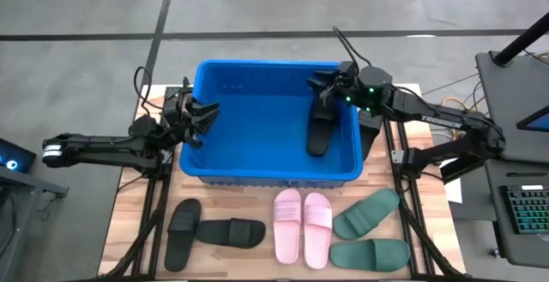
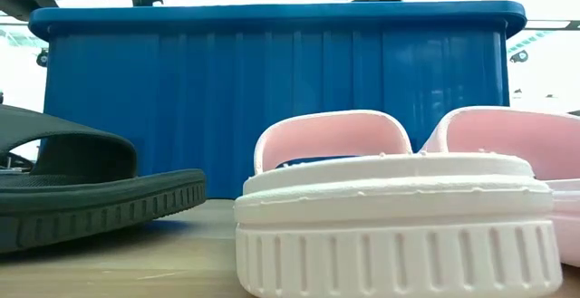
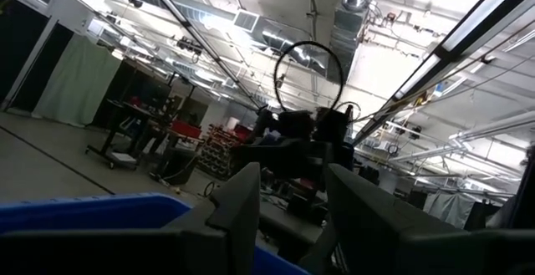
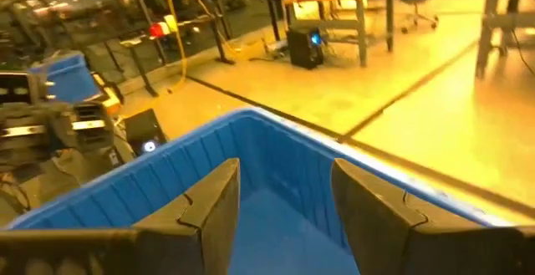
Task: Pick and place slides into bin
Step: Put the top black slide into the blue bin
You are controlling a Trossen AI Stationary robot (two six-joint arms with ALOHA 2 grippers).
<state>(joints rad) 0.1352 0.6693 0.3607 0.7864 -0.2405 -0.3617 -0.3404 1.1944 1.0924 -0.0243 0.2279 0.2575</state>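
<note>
The blue bin stands at the table's middle; its near wall fills the low view. One black slide lies inside it, near the right wall. On the table in front lie two black slides, two pink slides and two green slides. My left gripper is open and empty at the bin's left rim, its own view tipped up at the ceiling. My right gripper is open and empty over the bin's far right corner, looking into the bin.
The six slides lie in a row along the table's near edge, turned different ways. In the low view a pink slide and a black slide stand close in front of the bin wall. Desks and a keyboard are at the right.
</note>
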